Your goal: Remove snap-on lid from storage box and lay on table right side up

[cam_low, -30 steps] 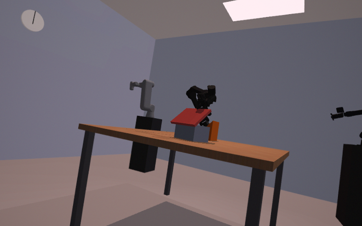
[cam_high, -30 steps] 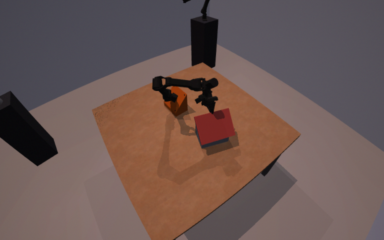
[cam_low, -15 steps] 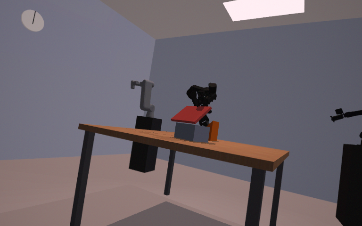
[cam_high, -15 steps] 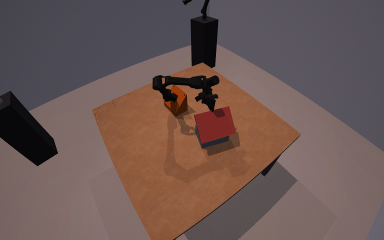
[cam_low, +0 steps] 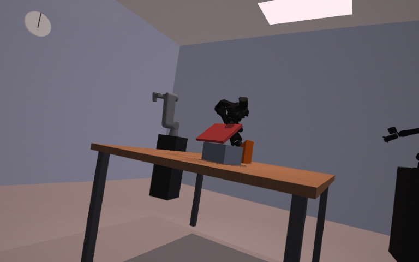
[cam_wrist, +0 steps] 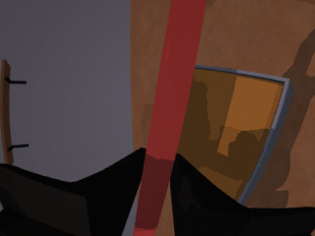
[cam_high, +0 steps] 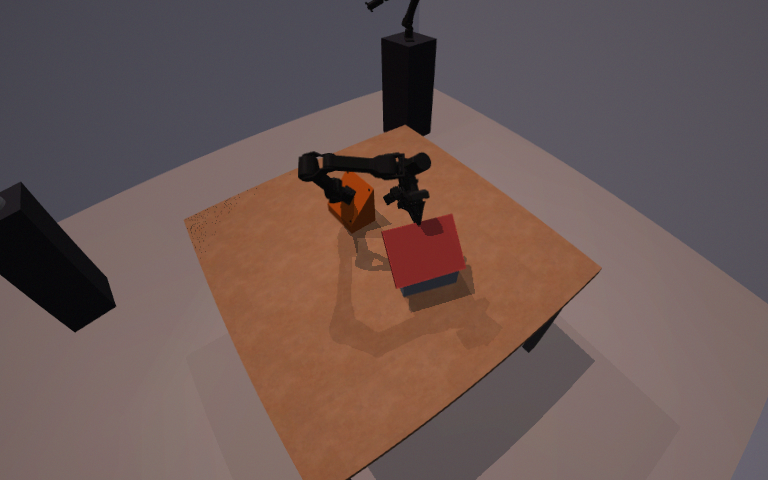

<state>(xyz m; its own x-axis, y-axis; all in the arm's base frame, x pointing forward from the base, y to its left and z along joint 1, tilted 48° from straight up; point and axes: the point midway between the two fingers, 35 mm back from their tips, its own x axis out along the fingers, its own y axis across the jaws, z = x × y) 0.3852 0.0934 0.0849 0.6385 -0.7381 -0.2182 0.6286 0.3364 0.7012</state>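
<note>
Gripping the red lid (cam_high: 423,251) (cam_low: 219,133) (cam_wrist: 179,79) by one edge, my hand (cam_high: 419,222) (cam_wrist: 159,156) is at the lifting-off step, the lid tilted above the grey box (cam_high: 431,283) (cam_low: 213,153) (cam_wrist: 283,115). Next, I judge, I should raise it well clear, carry it sideways, level it top up and lower it to the bench (cam_high: 294,316) (cam_low: 277,177) (cam_wrist: 236,29), leaving the box alone. Beyond the lid, my wrist view shows the box's open inside, which the top view hides; the exterior view shows the low edge near the box's rim. Farther back stands an orange block (cam_high: 362,192) (cam_low: 247,152).
</note>
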